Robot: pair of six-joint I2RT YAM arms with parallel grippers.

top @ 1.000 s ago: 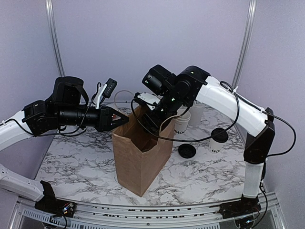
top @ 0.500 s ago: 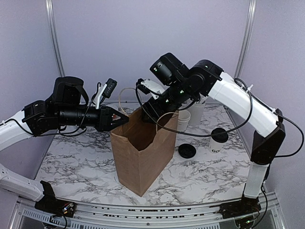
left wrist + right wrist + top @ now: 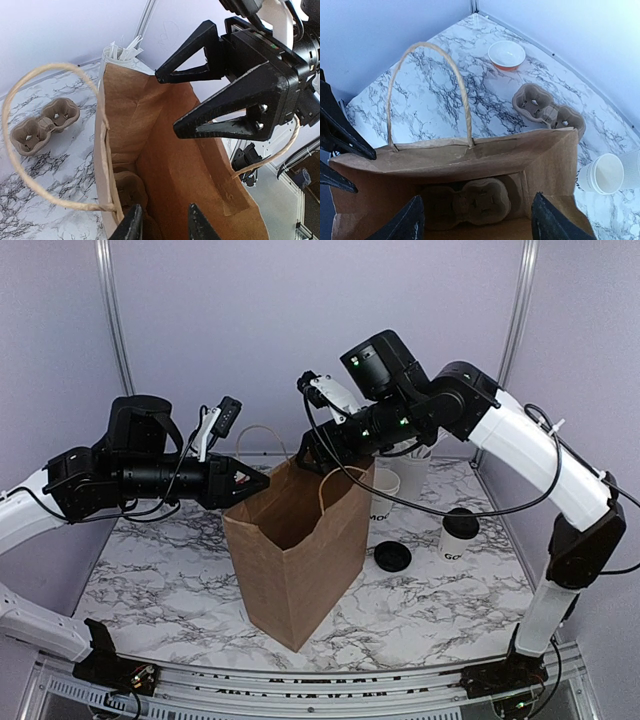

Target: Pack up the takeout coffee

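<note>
Left gripper (image 3: pixel 165 227) hovers at the left top corner of the brown paper bag (image 3: pixel 300 570), jaws slightly parted with nothing pinched between them. Right gripper (image 3: pixel 479 225) hangs over the bag's mouth, spread wide and empty.

Right of the bag, the black lid (image 3: pixel 392 557) lies flat on the marble table (image 3: pixel 160 590), apart from the takeout coffee cup (image 3: pixel 383 502). That cup stands upright just beside the bag's right wall, long axis vertical, mouth open to the ceiling, dark lettering near its base facing the arm bases. A second white cup (image 3: pixel 460 535), lidded, stands right of the loose lid.

Only the overhead camera shows the lid and the lidded cup. The right wrist camera looks down to the bag's floor, where a pulp carrier (image 3: pixel 475 202) lies flat. It also shows a second carrier (image 3: pixel 547 107) and a small bowl (image 3: pixel 506 54) on the marble beyond, hidden from overhead. The left wrist camera catches white stirrers (image 3: pixel 122 49) past the bag's far rim.
</note>
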